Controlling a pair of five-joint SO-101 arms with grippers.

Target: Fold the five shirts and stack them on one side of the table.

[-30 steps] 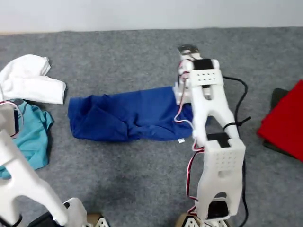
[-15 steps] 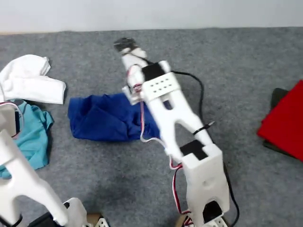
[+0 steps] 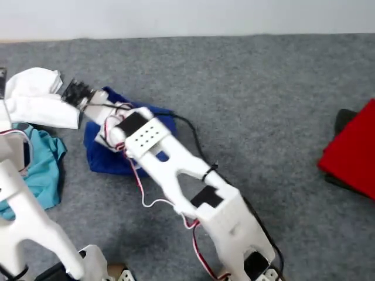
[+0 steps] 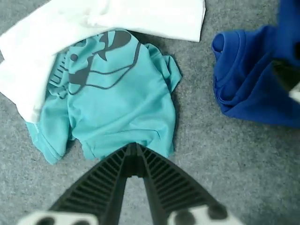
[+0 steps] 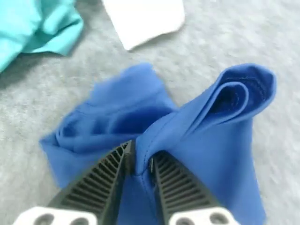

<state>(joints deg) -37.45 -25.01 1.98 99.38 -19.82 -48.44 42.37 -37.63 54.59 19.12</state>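
Here the right gripper (image 5: 140,157) pinches the blue shirt (image 5: 206,140).
Its fingers (image 5: 98,183) are closed tight on a fold; the shirt lies bunched on the left of the gray table (image 3: 263,88), beside the teal shirt (image 3: 41,170) and white shirt (image 3: 35,102). The left gripper (image 4: 136,149) is closed on nothing, at the teal shirt's edge.

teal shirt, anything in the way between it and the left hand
Nothing visible. The left hand, shut, points at the teal shirt at its near hem, with nothing lying across that hem. The white shirt meets only the far side, and the blue shirt lies apart to one side.
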